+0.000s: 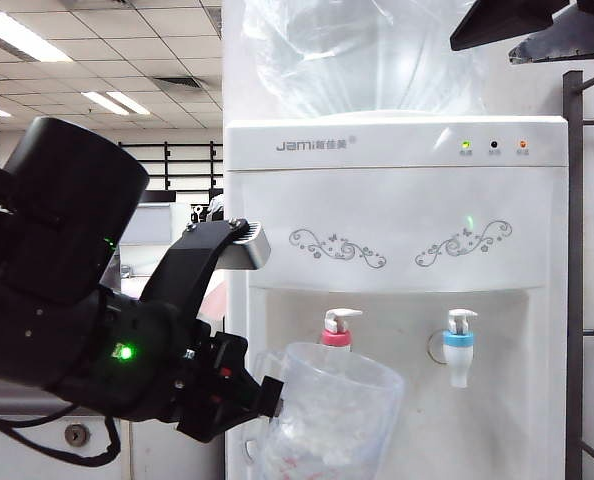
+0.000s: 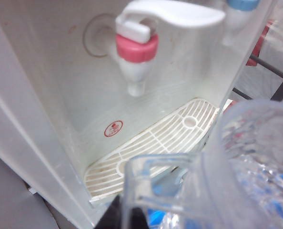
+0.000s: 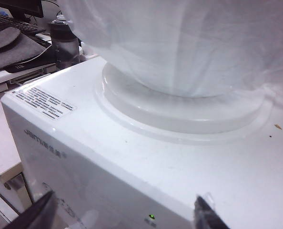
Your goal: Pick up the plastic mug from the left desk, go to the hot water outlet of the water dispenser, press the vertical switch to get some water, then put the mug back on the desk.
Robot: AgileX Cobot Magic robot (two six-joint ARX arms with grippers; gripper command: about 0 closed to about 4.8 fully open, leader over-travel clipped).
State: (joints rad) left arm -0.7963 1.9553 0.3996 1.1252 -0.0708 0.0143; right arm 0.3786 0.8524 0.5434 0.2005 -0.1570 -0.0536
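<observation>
Ahead of you stands the dispenser (image 1: 397, 250), a white cabinet with grey scrollwork, three small lights near its top edge and a big clear bottle (image 1: 377, 50) seated on top. In its recess hang two taps: the hot outlet (image 1: 338, 330) with a pink-red collar on the left, and a blue-collared tap (image 1: 458, 345) to its right. The white switch (image 2: 172, 12) of the hot outlet juts out above its collar in the left wrist view, with the slotted drip tray (image 2: 156, 143) lying below the nozzle. A dark metal rack (image 1: 574, 270) runs up the dispenser's right side. Your left arm fills the lower left of the exterior view, and its left gripper (image 1: 262, 395) is clamped shut on the handle of the mug (image 1: 327, 415), holding it upright in the air in front of the recess, its rim out in front of the hot outlet and to its right. The mug is clear plastic with a rippled, dimpled wall and a loop handle; whether it holds any water you cannot tell. Your right gripper (image 3: 122, 214) hangs over the dispenser's top near the bottle's base, its jaws spread wide and holding nothing. A dark tumbler (image 3: 65, 45) stands on a desk beyond.
</observation>
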